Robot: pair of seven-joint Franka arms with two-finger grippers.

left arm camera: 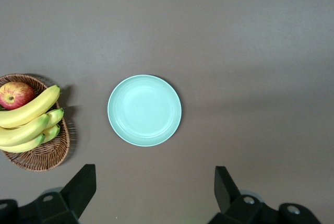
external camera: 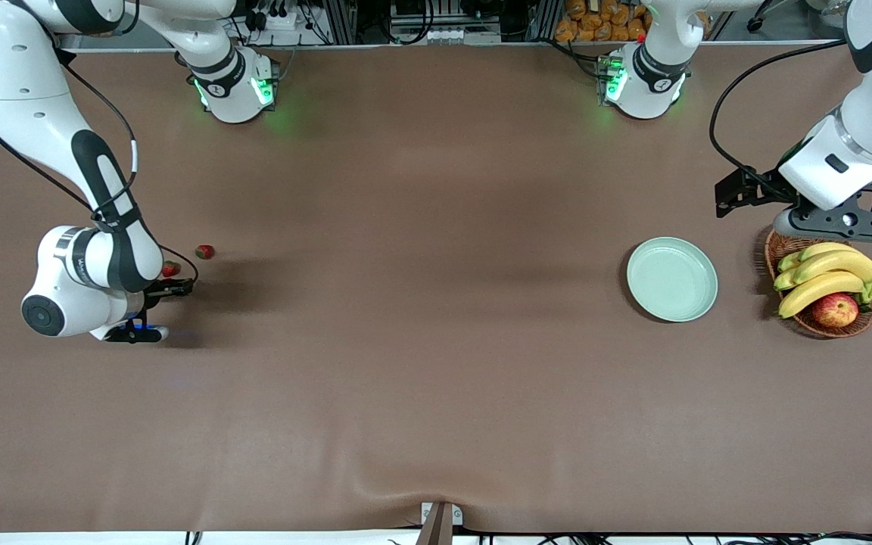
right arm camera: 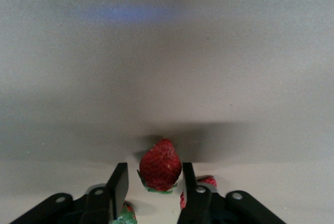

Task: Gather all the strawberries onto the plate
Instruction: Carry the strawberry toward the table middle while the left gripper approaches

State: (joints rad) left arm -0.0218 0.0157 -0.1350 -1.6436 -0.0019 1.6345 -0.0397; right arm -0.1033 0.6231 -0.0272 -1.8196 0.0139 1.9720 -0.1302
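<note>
While my right gripper (right arm camera: 152, 185) closes on one strawberry (right arm camera: 160, 165) between its fingers, two more lie just beside them; my left gripper (left arm camera: 151, 190) waits, jaws spread, above the plate (left arm camera: 144, 110). A shallow pinch could squirt the berry out.

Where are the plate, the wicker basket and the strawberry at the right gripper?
plate (external camera: 671, 278): front view, its centre.
wicker basket (external camera: 777, 246): front view, its rim.
strawberry (right arm camera: 160, 165): right wrist view, red body.
</note>
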